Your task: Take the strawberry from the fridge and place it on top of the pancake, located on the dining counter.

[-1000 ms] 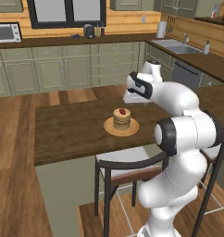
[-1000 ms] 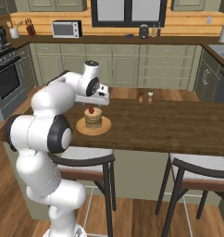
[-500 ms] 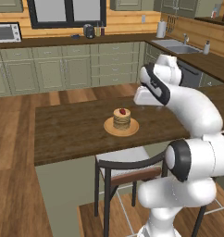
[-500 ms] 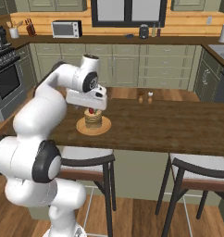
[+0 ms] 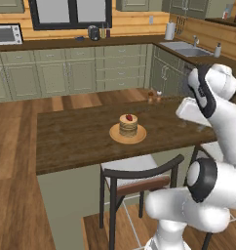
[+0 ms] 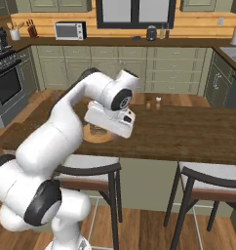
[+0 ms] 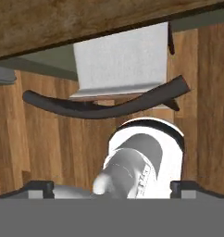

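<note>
The strawberry (image 5: pixel 129 117) sits atop the pancake (image 5: pixel 128 128), centre frame, on the table (image 5: pixel 71 136); task looks done (nothing left). Tool (image 7: pixel 112 186) fingers apart, empty.

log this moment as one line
strawberry: on pancake | pancake: on dining counter | fingers: open, empty

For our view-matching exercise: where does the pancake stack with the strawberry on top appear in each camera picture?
Left base view: pancake at centre, on the dining counter, strawberry on top.
Right base view: left of centre, mostly hidden behind the robot's hand.
Hand view: not in it.
Shared landmark: the dark-backed stool.
</note>
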You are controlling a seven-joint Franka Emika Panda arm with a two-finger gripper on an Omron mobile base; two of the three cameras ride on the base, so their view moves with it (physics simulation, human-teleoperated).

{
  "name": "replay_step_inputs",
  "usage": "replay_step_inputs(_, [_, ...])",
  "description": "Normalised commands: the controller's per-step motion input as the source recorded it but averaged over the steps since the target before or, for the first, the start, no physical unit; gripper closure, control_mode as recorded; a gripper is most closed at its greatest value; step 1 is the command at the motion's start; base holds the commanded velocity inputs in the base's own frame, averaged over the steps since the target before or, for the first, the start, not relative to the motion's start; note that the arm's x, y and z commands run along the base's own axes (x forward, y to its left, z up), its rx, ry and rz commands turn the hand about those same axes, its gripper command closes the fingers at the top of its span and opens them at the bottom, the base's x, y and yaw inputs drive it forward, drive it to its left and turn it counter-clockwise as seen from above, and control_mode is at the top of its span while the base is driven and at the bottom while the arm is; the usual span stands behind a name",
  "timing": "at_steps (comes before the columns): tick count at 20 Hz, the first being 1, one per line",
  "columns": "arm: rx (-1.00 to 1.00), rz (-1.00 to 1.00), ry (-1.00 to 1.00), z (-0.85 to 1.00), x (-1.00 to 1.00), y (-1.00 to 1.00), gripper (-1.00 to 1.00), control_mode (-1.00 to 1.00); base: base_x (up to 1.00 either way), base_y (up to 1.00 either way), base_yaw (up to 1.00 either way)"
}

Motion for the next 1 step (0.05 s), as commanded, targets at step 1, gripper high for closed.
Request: replay_step_inputs(1, [0.13,0.00,0.09,0.00,-1.00,-0.71,-1.00,-1.00,0.00,0.00,0.00])
